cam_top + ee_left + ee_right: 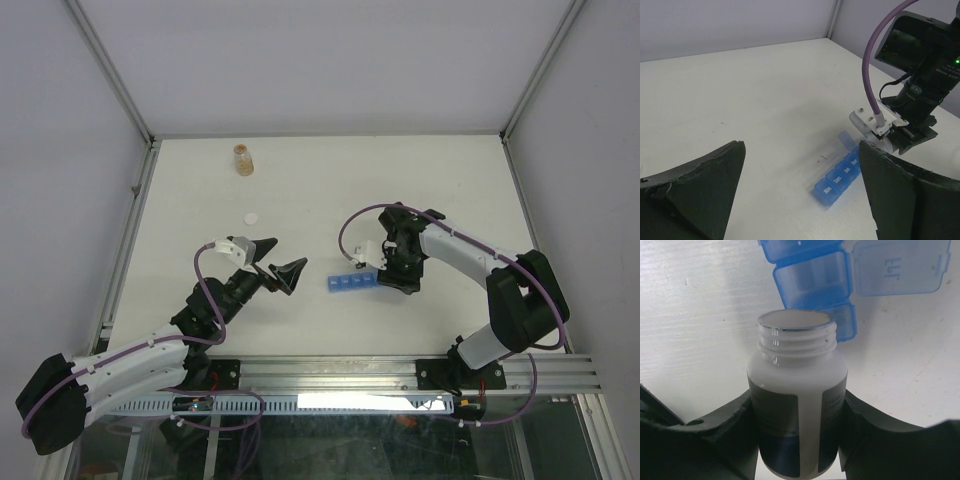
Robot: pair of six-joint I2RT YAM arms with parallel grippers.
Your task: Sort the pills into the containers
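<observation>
The containers [352,283] are a short blue strip of joined compartments lying mid-table. In the right wrist view one compartment [812,282] stands open with its lid [900,265] flipped back. My right gripper [797,422] is shut on an uncapped white bottle [797,400], tilted so its mouth is just over the strip's end; in the top view that gripper [395,272] is at the strip's right end. My left gripper [277,267] is open and empty, left of the strip. The strip [840,175] shows between its fingers [700,190]. No loose pills are visible.
A small amber bottle [243,159] stands at the far left of the table. A small white disc, maybe a cap [252,217], lies nearer. Metal frame posts and walls bound the table on the left, right and back.
</observation>
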